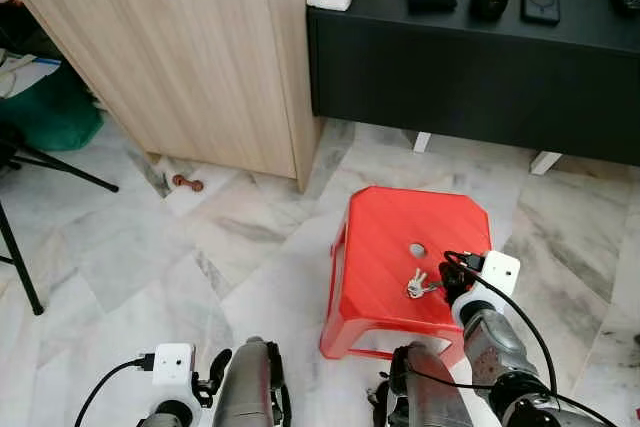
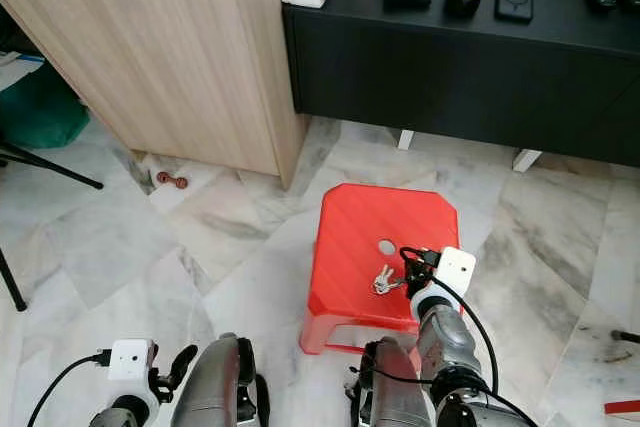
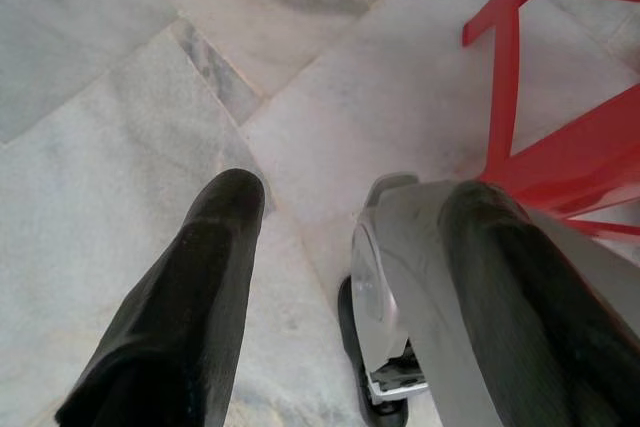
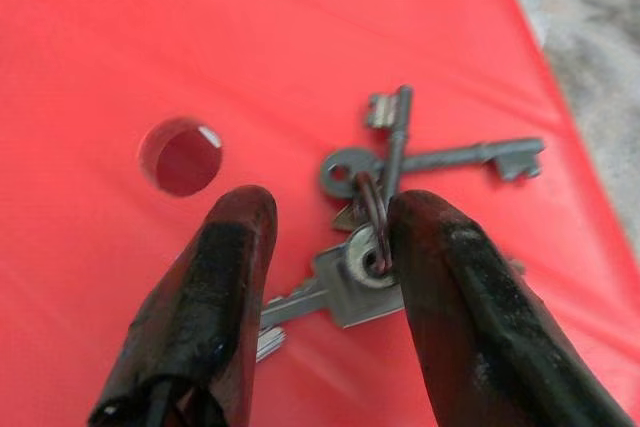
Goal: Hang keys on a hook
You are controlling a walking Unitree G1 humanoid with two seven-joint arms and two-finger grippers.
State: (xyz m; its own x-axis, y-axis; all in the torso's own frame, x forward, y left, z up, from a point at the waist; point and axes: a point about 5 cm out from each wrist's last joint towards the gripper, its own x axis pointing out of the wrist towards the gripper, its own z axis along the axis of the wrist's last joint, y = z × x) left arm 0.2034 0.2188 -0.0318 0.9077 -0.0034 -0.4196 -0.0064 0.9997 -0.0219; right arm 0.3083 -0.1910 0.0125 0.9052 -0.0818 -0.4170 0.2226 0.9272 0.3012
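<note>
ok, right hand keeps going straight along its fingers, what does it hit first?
Probably the keys: the right hand is open over the bunch, ring by one finger. The red stool top lies right beneath. Depth is unclear.

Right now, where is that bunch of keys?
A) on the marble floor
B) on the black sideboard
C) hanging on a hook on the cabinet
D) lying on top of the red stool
D: the keys lie flat on the red stool beside its round hole, with the right gripper open around their ring.
</note>
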